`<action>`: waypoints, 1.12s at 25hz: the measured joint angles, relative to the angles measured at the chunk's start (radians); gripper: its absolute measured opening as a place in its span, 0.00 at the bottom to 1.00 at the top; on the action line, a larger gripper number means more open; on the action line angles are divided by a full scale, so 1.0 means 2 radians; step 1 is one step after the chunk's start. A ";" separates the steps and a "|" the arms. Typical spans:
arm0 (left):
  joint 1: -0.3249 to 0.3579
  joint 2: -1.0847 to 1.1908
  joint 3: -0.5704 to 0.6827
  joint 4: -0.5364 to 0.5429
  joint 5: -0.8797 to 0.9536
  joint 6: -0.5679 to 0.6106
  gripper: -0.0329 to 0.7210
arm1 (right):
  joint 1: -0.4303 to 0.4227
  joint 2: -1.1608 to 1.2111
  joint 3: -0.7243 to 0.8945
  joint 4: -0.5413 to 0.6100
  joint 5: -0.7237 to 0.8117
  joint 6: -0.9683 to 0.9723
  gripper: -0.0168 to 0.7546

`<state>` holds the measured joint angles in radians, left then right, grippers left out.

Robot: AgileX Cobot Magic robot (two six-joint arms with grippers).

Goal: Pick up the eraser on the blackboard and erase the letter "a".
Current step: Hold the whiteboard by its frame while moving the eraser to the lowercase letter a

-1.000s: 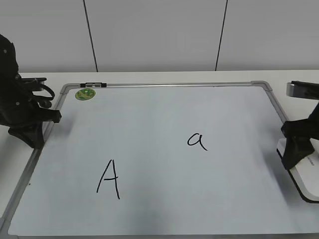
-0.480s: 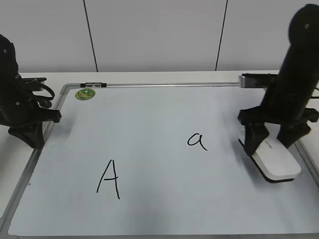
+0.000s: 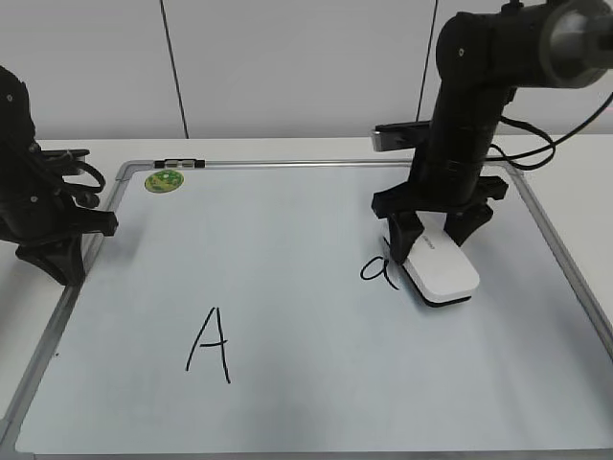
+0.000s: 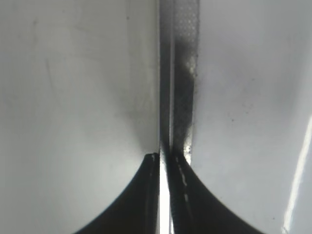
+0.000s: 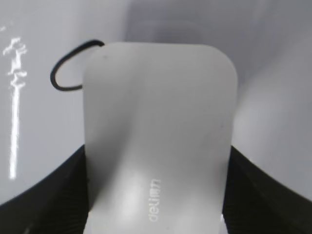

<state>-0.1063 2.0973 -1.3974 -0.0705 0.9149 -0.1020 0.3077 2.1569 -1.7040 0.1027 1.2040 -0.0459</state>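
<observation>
My right gripper (image 3: 433, 233) is shut on the white eraser (image 3: 442, 269), which lies flat on the blackboard (image 3: 287, 220), a white board with a grey frame. The eraser's left edge covers part of the small letter "a" (image 3: 372, 272). In the right wrist view the eraser (image 5: 158, 131) sits between my fingers (image 5: 156, 195) and only the left curve of the "a" (image 5: 63, 73) shows beside it. My left gripper (image 3: 59, 251) rests shut at the board's left frame, also in the left wrist view (image 4: 163, 161).
A larger capital "A" (image 3: 210, 345) is drawn at the board's lower left. A green round sticker (image 3: 164, 179) sits at the far left corner. The board's frame edge (image 4: 178, 73) runs under my left fingers. A white wall stands behind the table.
My right arm has slid the eraser left across the board, from the right edge to the small "a", now partly covering it. The left arm has not moved.
</observation>
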 joint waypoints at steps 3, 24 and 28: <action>0.000 0.000 0.000 0.000 0.000 0.000 0.08 | 0.004 0.021 -0.028 0.000 0.001 0.002 0.70; 0.001 0.000 0.000 0.000 0.000 0.000 0.08 | 0.081 0.064 -0.059 0.005 0.007 0.008 0.70; 0.001 0.000 0.000 0.000 0.000 0.000 0.08 | 0.096 0.065 -0.060 0.011 0.007 0.008 0.70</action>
<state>-0.1048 2.0973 -1.3974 -0.0713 0.9149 -0.1020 0.4997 2.2875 -1.8232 0.1237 1.2176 -0.0302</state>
